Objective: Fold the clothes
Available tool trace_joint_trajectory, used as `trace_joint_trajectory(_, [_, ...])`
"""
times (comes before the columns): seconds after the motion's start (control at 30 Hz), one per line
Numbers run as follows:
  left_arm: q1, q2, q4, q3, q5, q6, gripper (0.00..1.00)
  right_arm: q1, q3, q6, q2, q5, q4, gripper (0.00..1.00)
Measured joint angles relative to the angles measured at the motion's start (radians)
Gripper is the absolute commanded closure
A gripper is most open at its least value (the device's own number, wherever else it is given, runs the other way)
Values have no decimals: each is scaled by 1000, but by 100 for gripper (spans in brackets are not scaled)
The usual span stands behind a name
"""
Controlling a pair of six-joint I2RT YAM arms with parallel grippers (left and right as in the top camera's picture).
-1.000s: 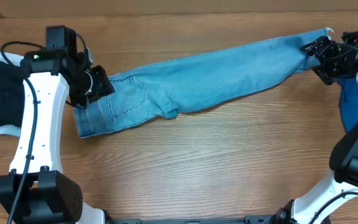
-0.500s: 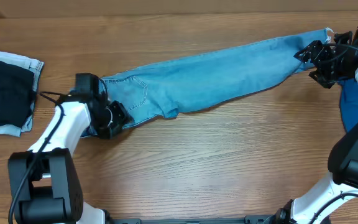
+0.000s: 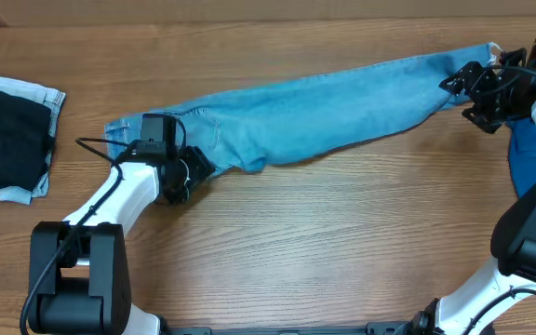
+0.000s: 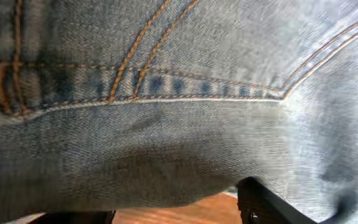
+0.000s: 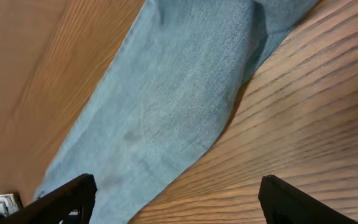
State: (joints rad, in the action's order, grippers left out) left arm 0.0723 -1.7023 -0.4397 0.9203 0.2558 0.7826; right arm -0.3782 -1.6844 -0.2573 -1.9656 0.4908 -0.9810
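The light-blue jeans (image 3: 342, 112) lie stretched across the table (image 3: 342, 242), with the waist at the left and the hem at the right. The left gripper (image 3: 189, 172) is at the waistband's lower edge, jaws apart against the denim. The right gripper (image 3: 461, 98) is at the hem end, jaws apart.

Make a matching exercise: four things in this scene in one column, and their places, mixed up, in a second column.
1. light-blue jeans
2. dark navy garment
3. bright blue denim
4. left end effector

A. at the right edge of the table
B. at the waist end of the jeans
C. near the left edge of the table
D. stretched across the middle

Pairs: 1-D, 2-C, 3-A, 4-B
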Motion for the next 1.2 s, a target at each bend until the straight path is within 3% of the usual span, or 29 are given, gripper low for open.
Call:
trace_joint_trajectory(0.1, [0,0,26,0,0,19,34,0,0,11,0,1,0,12])
trace_joint_trajectory(0.2, [0,0,44,-1,-3,31,28,0,0,18,0,1,1,12])
trace_joint_trajectory(0.43, [-14,0,70,-1,-36,33,32,0,0,23,0,3,0,13])
trace_joint_trajectory(0.7, [-16,0,154,-3,-65,50,25,0,0,23,0,3,0,12])
trace_joint_trajectory(0.8, [-16,-1,157,-3,-81,61,32,0,0,23,0,3,0,13])
trace_joint_trajectory(0.87, [-16,-18,167,-3,-90,74,43,0,0,23,0,3,0,13])
trace_joint_trajectory(0.9, [-16,-34,169,-3,-94,77,51,0,0,23,0,3,0,13])
trace_joint_trajectory(0.97, [-16,-67,175,0,-96,84,83,0,0,22,0,2,-6,13])
trace_joint_trajectory(1.0, [-20,-76,179,1,-95,89,92,0,0,22,0,3,-8,13])
trace_joint_trajectory(1.2, [-58,-90,150,12,-56,27,96,-9,0,23,0,-13,-62,18])
